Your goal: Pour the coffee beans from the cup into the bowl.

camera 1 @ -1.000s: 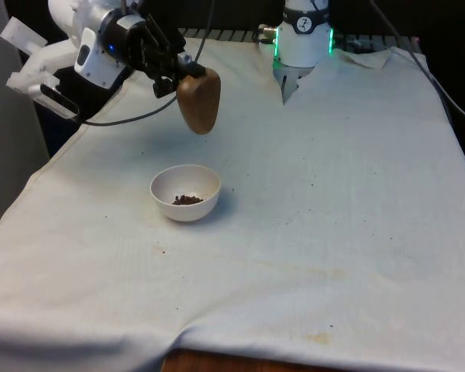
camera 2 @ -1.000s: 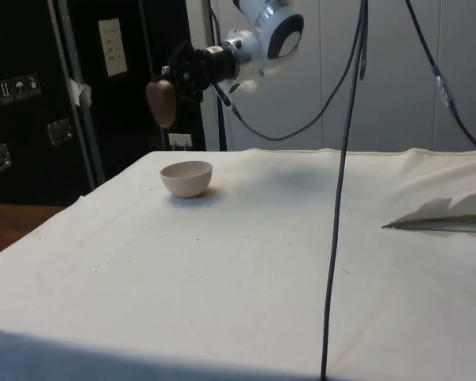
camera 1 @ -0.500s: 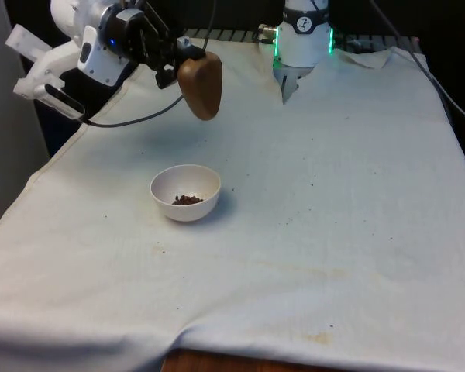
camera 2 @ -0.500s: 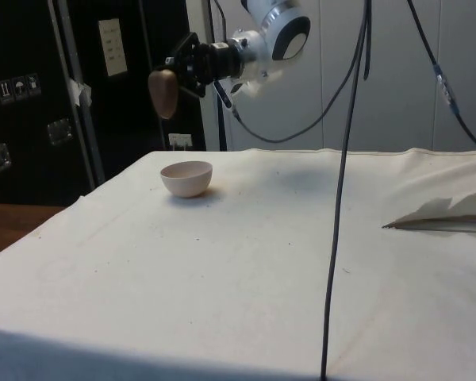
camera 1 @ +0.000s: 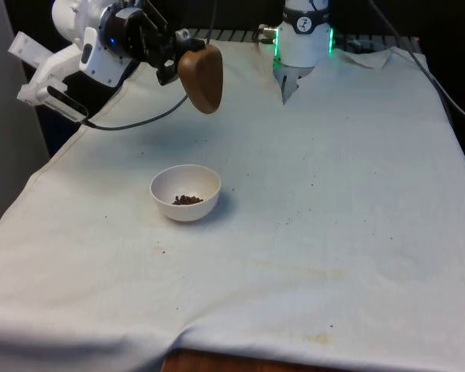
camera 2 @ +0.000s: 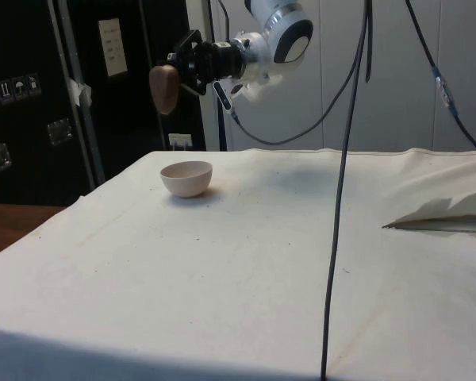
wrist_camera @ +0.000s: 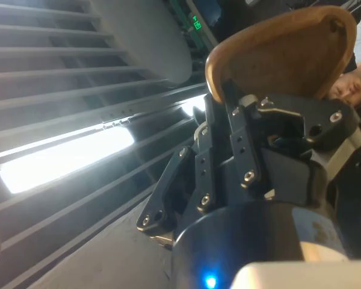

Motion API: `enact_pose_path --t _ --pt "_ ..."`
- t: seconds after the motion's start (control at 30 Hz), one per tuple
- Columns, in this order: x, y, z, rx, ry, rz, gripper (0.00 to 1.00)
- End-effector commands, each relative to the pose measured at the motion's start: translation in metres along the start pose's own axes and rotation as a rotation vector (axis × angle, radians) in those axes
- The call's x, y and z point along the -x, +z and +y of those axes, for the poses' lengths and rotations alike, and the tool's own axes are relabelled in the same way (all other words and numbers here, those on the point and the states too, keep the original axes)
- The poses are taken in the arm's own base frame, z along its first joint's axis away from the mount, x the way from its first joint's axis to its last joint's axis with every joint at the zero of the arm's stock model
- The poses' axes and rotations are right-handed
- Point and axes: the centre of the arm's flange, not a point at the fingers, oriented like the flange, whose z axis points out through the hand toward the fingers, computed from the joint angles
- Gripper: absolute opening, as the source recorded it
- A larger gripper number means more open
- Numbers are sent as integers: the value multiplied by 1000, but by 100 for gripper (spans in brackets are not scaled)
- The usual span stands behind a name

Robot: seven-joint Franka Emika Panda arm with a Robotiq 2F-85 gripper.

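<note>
A brown wooden cup (camera 1: 201,77) hangs tipped over in the air, held by my gripper (camera 1: 173,68), which is shut on it. It sits well above the table, roughly over the white bowl (camera 1: 185,191). The bowl stands on the cloth with a small heap of coffee beans (camera 1: 187,200) inside. From the side, the cup (camera 2: 164,89) is high over the bowl (camera 2: 186,178). In the wrist view the cup (wrist_camera: 283,54) is clamped between the fingers (wrist_camera: 237,144). The cup's inside is hidden.
A white cloth (camera 1: 333,194) covers the table. Black cables (camera 2: 337,198) hang down across the side view. A folded edge of cloth (camera 2: 448,214) lies at the side view's right. A person's face edge shows in the wrist view (wrist_camera: 348,90).
My gripper has lifted the cup higher. The beans in the bowl look the same.
</note>
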Motion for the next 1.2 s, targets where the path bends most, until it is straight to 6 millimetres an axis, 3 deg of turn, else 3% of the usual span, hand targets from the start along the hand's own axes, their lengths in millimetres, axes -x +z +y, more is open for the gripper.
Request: enact_pose_path --t 0.0,0.8,1.17 --pt "0 -1 0 -11 6 1 0" --pt "1 0 1 -4 -12 -6 0" --pt "3 6 -5 76 -14 -43 0"
